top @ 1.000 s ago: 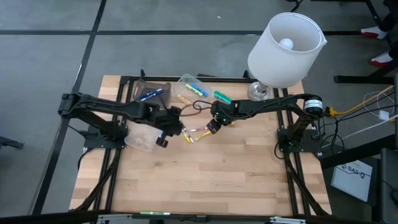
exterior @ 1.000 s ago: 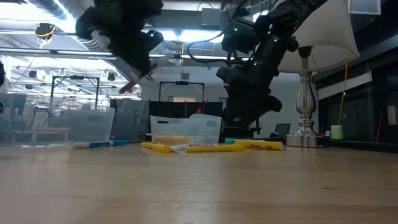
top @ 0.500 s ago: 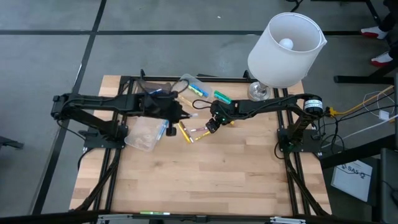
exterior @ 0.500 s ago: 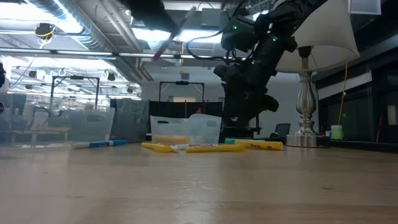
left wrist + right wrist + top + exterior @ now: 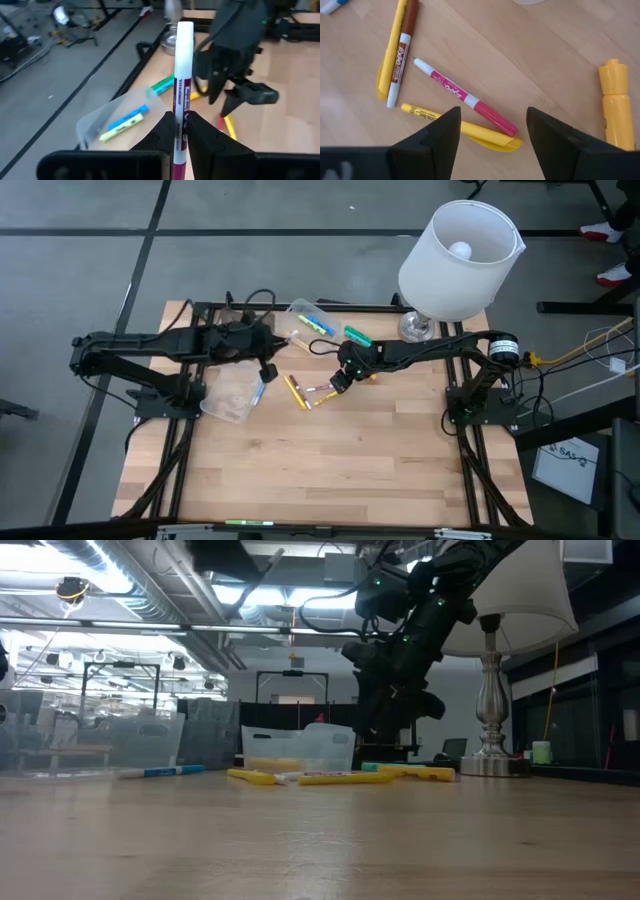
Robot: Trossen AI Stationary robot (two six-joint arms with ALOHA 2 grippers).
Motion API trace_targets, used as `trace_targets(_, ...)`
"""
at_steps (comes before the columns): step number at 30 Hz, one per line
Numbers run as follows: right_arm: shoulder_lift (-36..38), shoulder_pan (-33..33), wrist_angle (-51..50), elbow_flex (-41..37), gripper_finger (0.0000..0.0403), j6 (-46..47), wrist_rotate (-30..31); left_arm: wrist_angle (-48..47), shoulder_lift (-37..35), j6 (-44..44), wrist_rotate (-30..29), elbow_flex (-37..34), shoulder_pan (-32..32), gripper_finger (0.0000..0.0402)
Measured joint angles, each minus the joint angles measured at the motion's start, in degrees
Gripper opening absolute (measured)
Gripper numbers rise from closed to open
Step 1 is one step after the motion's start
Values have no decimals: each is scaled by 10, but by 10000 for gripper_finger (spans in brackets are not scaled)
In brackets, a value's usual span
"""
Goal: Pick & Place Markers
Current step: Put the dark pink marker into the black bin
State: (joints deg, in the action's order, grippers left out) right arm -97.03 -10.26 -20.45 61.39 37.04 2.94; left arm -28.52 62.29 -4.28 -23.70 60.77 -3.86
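My left gripper (image 5: 179, 134) is shut on a white marker with a maroon label (image 5: 181, 70). It is high above the table's far left part (image 5: 262, 348), and the marker (image 5: 258, 575) shows tilted up there in the low view. My right gripper (image 5: 492, 137) is open, fingers pointing down above a pink marker (image 5: 465, 97) that lies flat across a yellow one (image 5: 470, 131). A brown-capped marker (image 5: 402, 50) and another yellow one (image 5: 390, 55) lie alongside. A yellow highlighter (image 5: 615, 105) lies apart. My right gripper (image 5: 340, 380) is near the table's middle. My left gripper pinches the marker's labelled barrel (image 5: 180, 114) between its two fingers (image 5: 162, 131). The marker runs along the fingers and sticks out well beyond them. It is lifted clear of the table, tilted with its free end up.
A clear container (image 5: 112, 122) holds blue and yellow markers (image 5: 122, 122), with a green marker (image 5: 161, 85) beside it. Another clear container and a dark grey one sit on the left. A lamp (image 5: 455, 260) stands at the far right corner. The near half of the table (image 5: 330, 470) is bare wood.
My left gripper has risen with the marker, first swinging toward the right arm, then drawing back toward the table's far left. The marker has gone from low and tip-down to high and tip-up. My right gripper has stayed open over the pink marker.
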Motion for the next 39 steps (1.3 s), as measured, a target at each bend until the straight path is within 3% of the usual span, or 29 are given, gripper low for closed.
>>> trace_targets(9,0,0,2,0,224,0,0,-101,-46,-67,-53,0,0,25)
trace_targets(17,0,0,15,0,224,0,0,-206,-58,-161,-63,0,0,25)
trace_targets(25,0,0,27,0,224,0,0,-304,-58,-255,-4,0,0,23)
trace_targets(39,0,0,29,0,224,0,1,-444,-58,-308,58,0,0,23)
